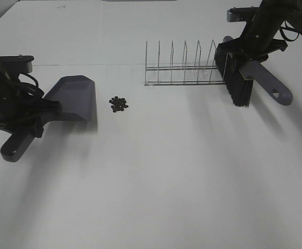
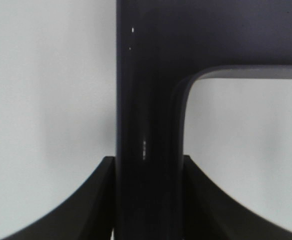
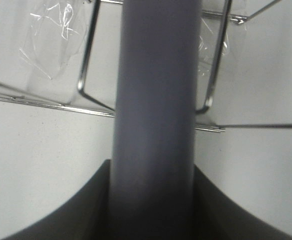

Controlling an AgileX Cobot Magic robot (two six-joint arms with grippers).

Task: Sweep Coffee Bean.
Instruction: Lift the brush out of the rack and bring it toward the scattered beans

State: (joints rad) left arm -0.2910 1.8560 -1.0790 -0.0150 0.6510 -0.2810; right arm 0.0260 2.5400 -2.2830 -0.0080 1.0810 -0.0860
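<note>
A small heap of dark coffee beans [image 1: 118,104] lies on the white table, just right of the grey dustpan [image 1: 75,97]. My left gripper [image 1: 37,116] is shut on the dustpan's handle [image 2: 148,125], with the blade's open edge facing the beans. My right gripper [image 1: 252,54] is shut on the grey handle [image 3: 156,110] of a black-bristled brush [image 1: 236,78], held above the table at the right end of the wire rack. The beans do not show in either wrist view.
A wire dish rack [image 1: 184,67] stands at the back middle, right beside the brush; it also shows in the right wrist view [image 3: 85,65] with clear tape on it. The table's far edge runs behind it.
</note>
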